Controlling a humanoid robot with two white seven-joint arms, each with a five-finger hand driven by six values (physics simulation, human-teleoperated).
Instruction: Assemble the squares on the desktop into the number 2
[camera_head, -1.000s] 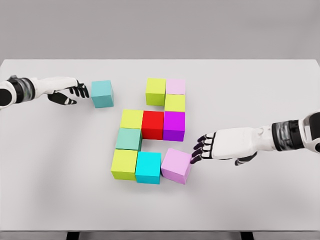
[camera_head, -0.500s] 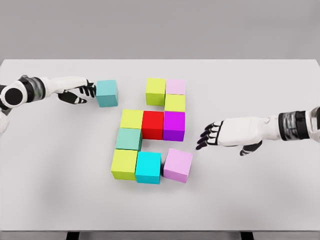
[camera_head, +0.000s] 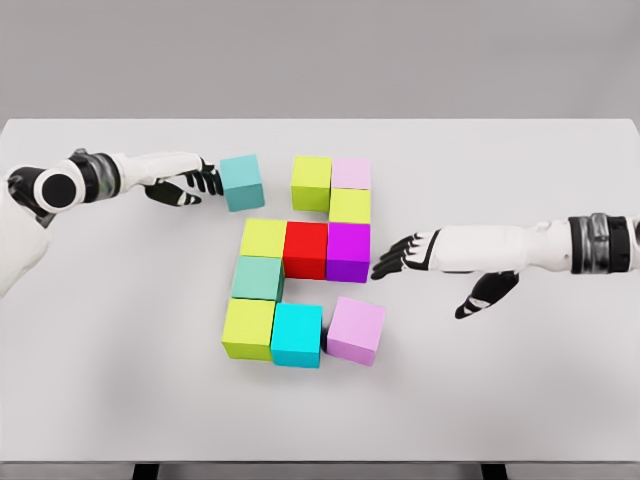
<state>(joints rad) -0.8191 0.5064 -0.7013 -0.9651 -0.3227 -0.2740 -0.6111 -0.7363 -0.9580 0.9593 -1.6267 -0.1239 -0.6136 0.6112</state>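
Note:
Coloured cubes lie on the white table (camera_head: 520, 390). A teal cube (camera_head: 241, 182) sits apart at the upper left, with my left hand (camera_head: 196, 185) touching its left face, fingers extended. To its right stand a lime cube (camera_head: 312, 183), a pale pink cube (camera_head: 351, 173) and a yellow-green cube (camera_head: 350, 206). Below runs a row of yellow-green (camera_head: 264, 238), red (camera_head: 306, 249) and purple (camera_head: 348, 251) cubes. Under those are a green-teal cube (camera_head: 258, 279), a lime cube (camera_head: 249, 328), a cyan cube (camera_head: 297, 335) and a slightly turned pink cube (camera_head: 355, 330). My right hand (camera_head: 400, 257) hovers open just right of the purple cube.
The table's far edge runs along the top of the surface, the near edge along the bottom. Grey wall lies behind.
My left hand has pushed the teal cube rightward toward the lime cube. My right hand has left the pink cube and risen to beside the purple cube.

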